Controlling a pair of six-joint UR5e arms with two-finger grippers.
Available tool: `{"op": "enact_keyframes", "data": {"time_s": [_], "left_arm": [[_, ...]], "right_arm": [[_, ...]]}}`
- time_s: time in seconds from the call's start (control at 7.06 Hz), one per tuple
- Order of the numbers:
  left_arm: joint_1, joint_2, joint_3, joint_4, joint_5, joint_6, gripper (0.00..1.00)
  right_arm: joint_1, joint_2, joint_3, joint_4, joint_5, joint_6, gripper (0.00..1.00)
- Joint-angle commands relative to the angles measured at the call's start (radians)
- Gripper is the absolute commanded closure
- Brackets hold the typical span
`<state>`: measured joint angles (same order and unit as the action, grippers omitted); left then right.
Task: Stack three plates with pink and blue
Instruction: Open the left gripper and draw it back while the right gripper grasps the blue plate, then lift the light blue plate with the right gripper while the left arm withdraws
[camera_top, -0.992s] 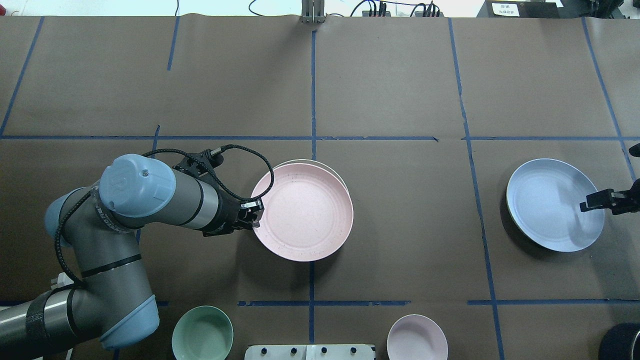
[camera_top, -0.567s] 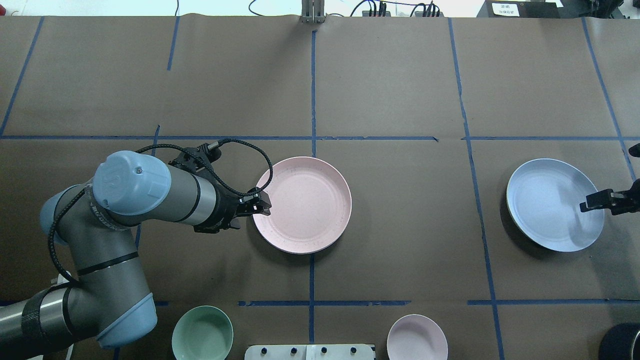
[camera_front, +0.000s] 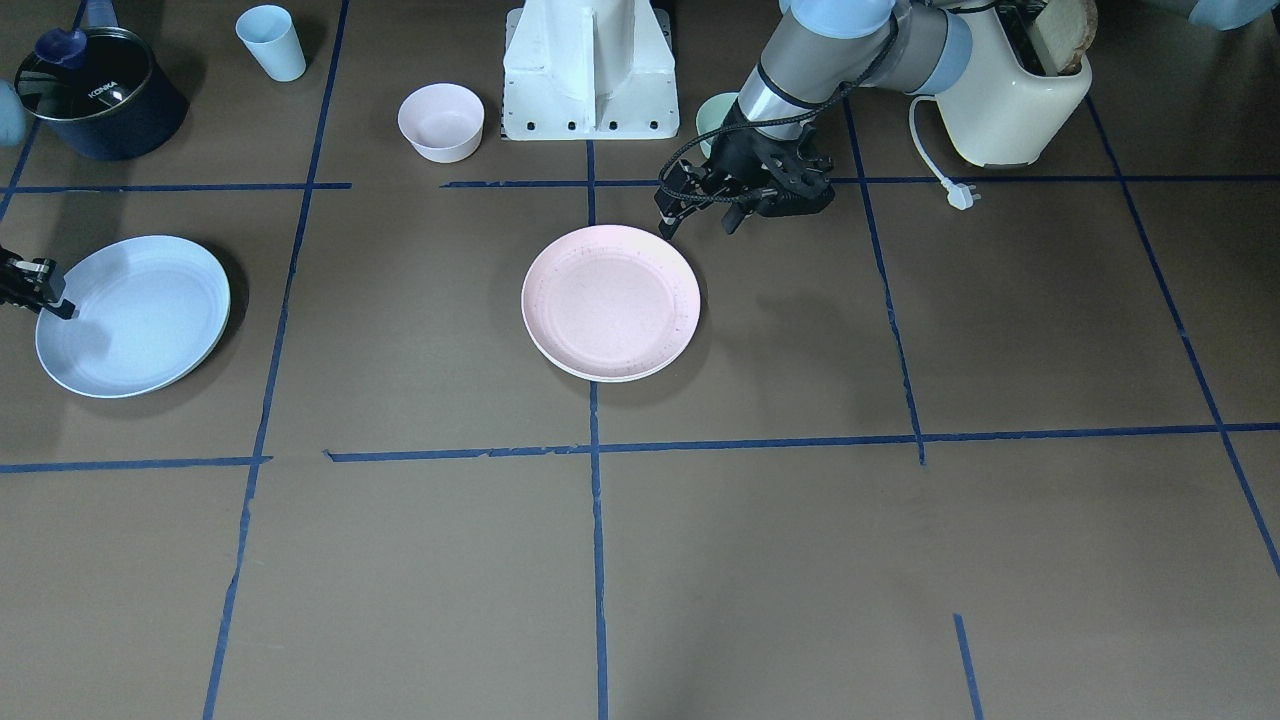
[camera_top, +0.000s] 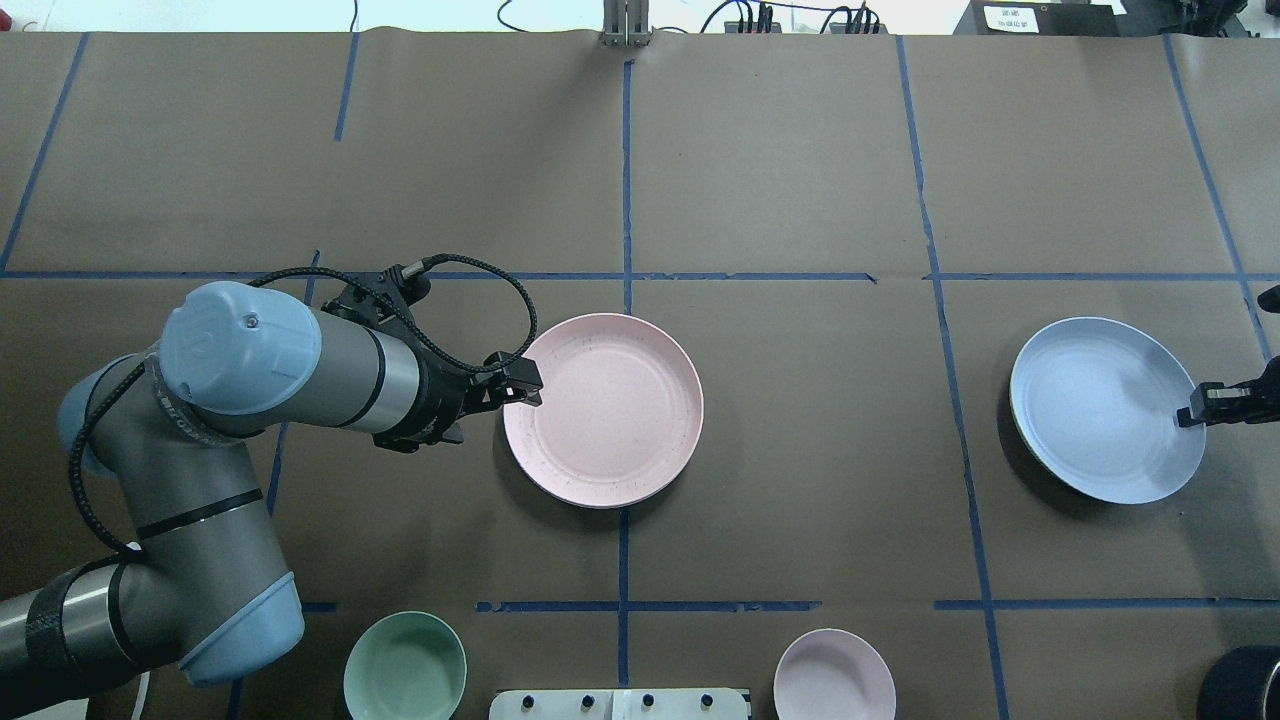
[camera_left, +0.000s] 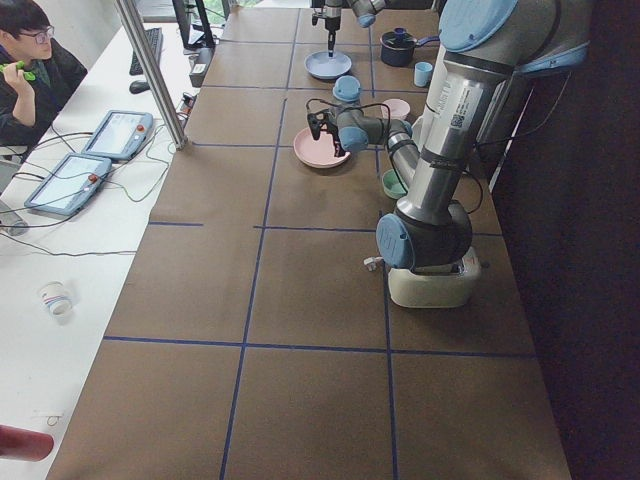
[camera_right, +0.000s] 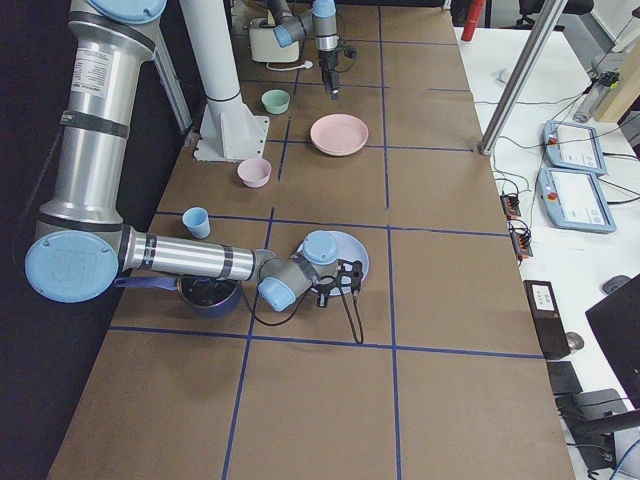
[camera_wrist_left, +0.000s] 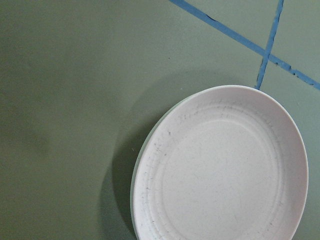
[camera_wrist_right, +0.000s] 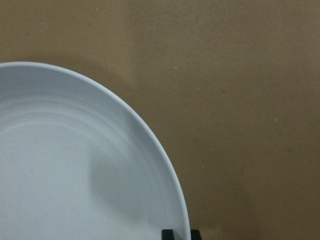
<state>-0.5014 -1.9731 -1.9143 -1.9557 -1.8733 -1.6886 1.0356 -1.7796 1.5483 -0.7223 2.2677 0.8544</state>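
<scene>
The pale pink plate (camera_top: 603, 410) lies flat at the table's middle on the cream-white plate, of which only a thin rim (camera_wrist_left: 133, 200) shows beneath it. My left gripper (camera_top: 522, 380) is open and empty just off the pink plate's left rim; it also shows in the front view (camera_front: 697, 222). The light blue plate (camera_top: 1100, 410) is at the right, lying flat, with a shadow under it. My right gripper (camera_top: 1192, 413) is closing on its right rim; one fingertip (camera_wrist_right: 175, 234) shows on the rim.
A green bowl (camera_top: 405, 665) and a small pink bowl (camera_top: 833, 675) stand near the robot base (camera_front: 590, 70). A blue cup (camera_front: 270, 42), a dark pot (camera_front: 100, 90) and a cream toaster (camera_front: 1020, 90) stand along that same edge.
The pink plate came down square onto the cream-white plate and was let go. My left gripper opened and rose a little. The right gripper and blue plate barely moved.
</scene>
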Motion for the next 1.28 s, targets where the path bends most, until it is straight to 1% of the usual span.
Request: {"op": "enact_keyframes", "data": {"time_s": [0.0,0.14,0.28,0.42,0.57,0.71,0.85,0.99,1.13], "left_arm": [[-0.014,0.005,-0.006,0.003,-0.003,0.001,0.0],[-0.043,0.011,-0.008,0.006,-0.009,0.009,0.0],[-0.086,0.02,-0.015,0.058,-0.041,0.024,0.0],[-0.129,0.02,-0.066,0.174,-0.097,0.143,0.0],[-0.15,0.022,-0.115,0.287,-0.104,0.265,0.0],[-0.19,0.031,-0.12,0.346,-0.109,0.365,0.0],[-0.218,0.054,-0.12,0.4,-0.109,0.489,0.0],[-0.262,0.072,-0.12,0.443,-0.113,0.603,0.0],[-0.316,0.098,-0.12,0.47,-0.163,0.713,0.0]], "right_arm": [[0.009,-0.01,0.038,0.001,0.019,0.002,1.0],[0.056,-0.011,0.068,0.003,0.059,0.005,1.0],[0.105,-0.011,0.111,0.001,0.103,0.008,1.0],[0.142,0.0,0.146,0.001,0.152,0.02,1.0],[0.15,0.008,0.203,0.0,0.164,0.084,1.0],[0.152,0.069,0.249,-0.017,0.171,0.183,1.0],[0.15,0.151,0.246,-0.02,0.184,0.306,1.0],[0.147,0.228,0.252,-0.088,0.185,0.337,1.0],[0.121,0.317,0.259,-0.182,0.187,0.339,1.0]]}}
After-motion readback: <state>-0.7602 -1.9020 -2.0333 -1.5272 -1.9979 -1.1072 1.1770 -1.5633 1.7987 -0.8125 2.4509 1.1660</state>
